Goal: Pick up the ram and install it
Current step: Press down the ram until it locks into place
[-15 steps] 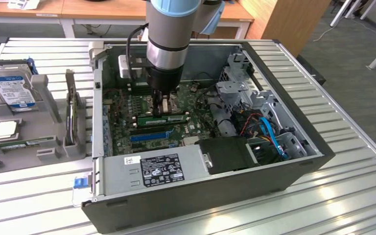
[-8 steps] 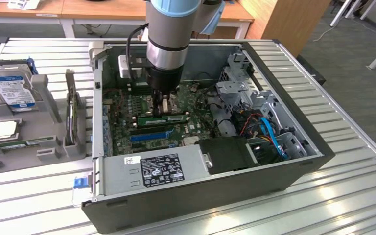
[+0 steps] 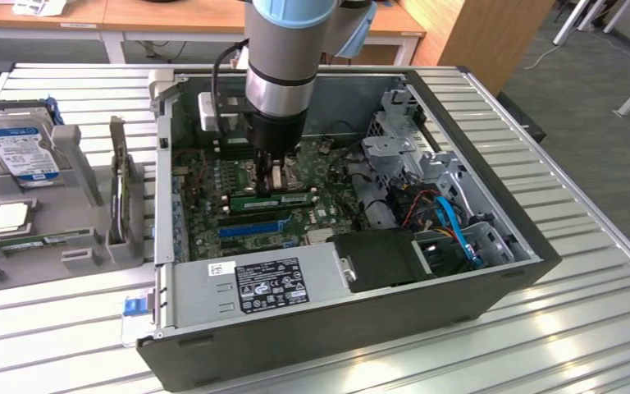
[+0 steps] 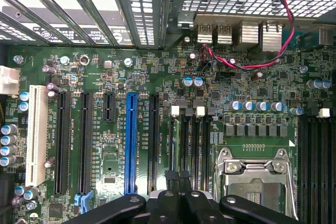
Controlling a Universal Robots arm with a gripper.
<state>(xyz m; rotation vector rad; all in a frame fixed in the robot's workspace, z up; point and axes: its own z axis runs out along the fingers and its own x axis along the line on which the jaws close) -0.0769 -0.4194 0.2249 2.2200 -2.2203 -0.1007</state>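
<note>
A ram (image 3: pixel 275 199), a long green stick, stands edge-up in a slot on the motherboard inside the open computer case. In the wrist view the same ram (image 4: pixel 185 140) appears edge-on between two white slot clips. My gripper (image 3: pixel 272 176) hangs straight down into the case with its tips just over that stick. Its dark fingers (image 4: pixel 170 182) are pressed together with no gap, so the gripper (image 4: pixel 178 177) is shut. I cannot tell whether the tips touch the stick. A second, similar ram (image 3: pixel 33 243) lies on the grey tray at the exterior view's left.
A blue slot (image 4: pixel 130 145) and black slots lie beside the ram slots, with the empty processor socket (image 4: pixel 254 179) on the other side. The tray also holds a hard drive (image 3: pixel 20 152) and a square chip (image 3: pixel 9 217). A power supply (image 3: pixel 255 283), drive cage and cables crowd the case.
</note>
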